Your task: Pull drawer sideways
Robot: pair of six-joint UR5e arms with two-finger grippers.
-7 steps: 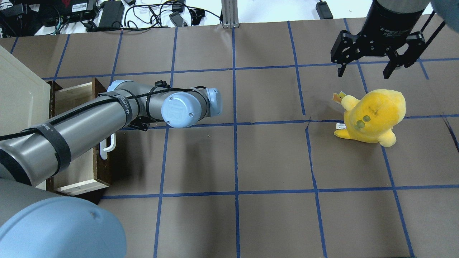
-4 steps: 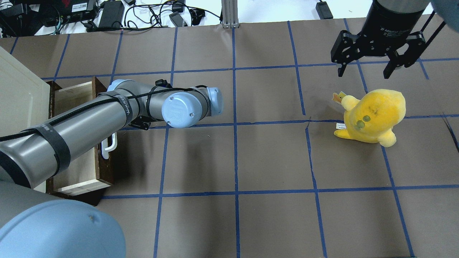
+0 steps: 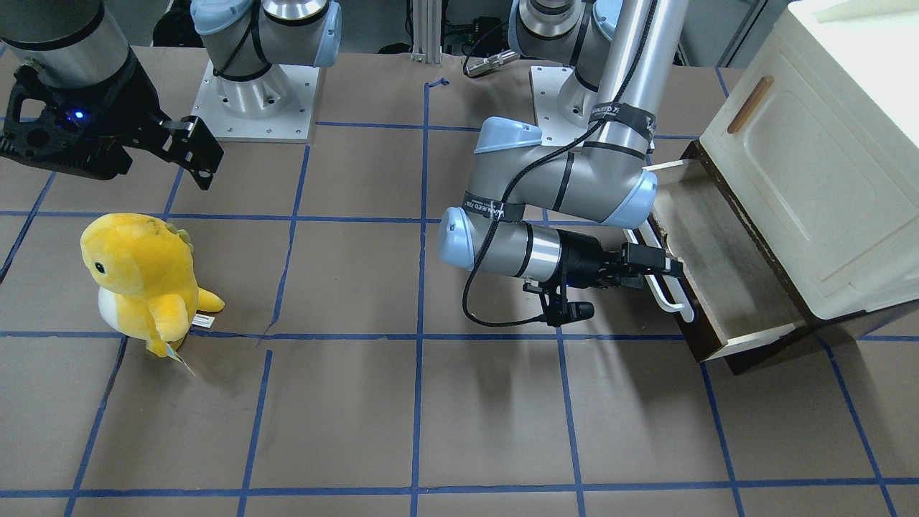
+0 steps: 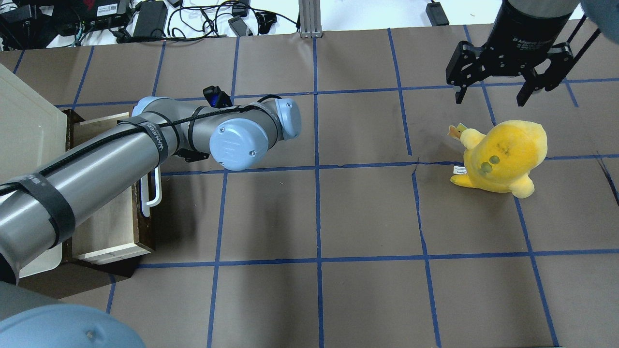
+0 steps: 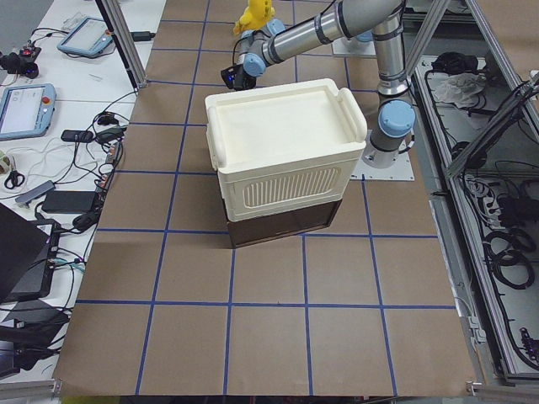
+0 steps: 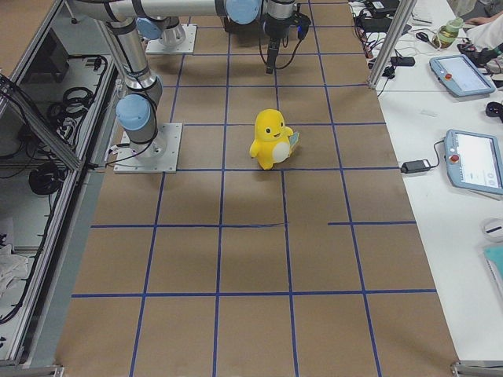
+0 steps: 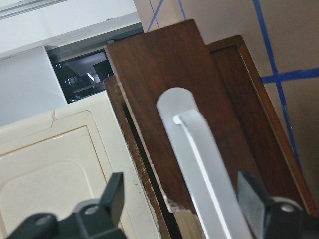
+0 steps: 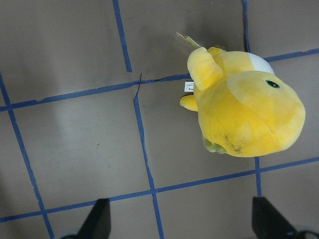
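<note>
Overhead: cream-white cabinet (image 4: 24, 125) sits at the left edge of the picture. The drawer (image 4: 106, 227) stands partly out from under the cabinet, its pale inner bottom showing and its dark brown front on the side away from the cabinet. The white bar handle (image 4: 154, 191) runs along that front. The left arm (image 4: 96, 164) lies across drawer and cabinet edge and hides its own end. Right tool (image 4: 489, 100) hangs well apart from the cabinet at the opposite side of the picture, fingers spread wide, nothing between them. A yellow plush toy (image 4: 503, 157) stands equally far from the cabinet, just beside that tool. Front-facing: left tool (image 3: 671, 267) lies level and points toward the cabinet, its tips at the handle near the bar's middle. The drawer's open box shows below the cabinet face, which carries a small wooden handle (image 3: 750, 104). Left side view: the cabinet fills the middle and only a dark brown strip shows under it. The left arm reaches down beyond the cabinet, and the tool state cannot be told from here. Right side view: the plush stands mid-bench, both arms are small and far, and the cabinet is out of frame. Left wrist: fingers (image 7: 113, 196) spread, with the white bar between them against the dark front and the cabinet face alongside. Contact with either pad cannot be told. Right wrist: fingertips wide apart at the bottom corners, with the plush below them on the bench.
</note>
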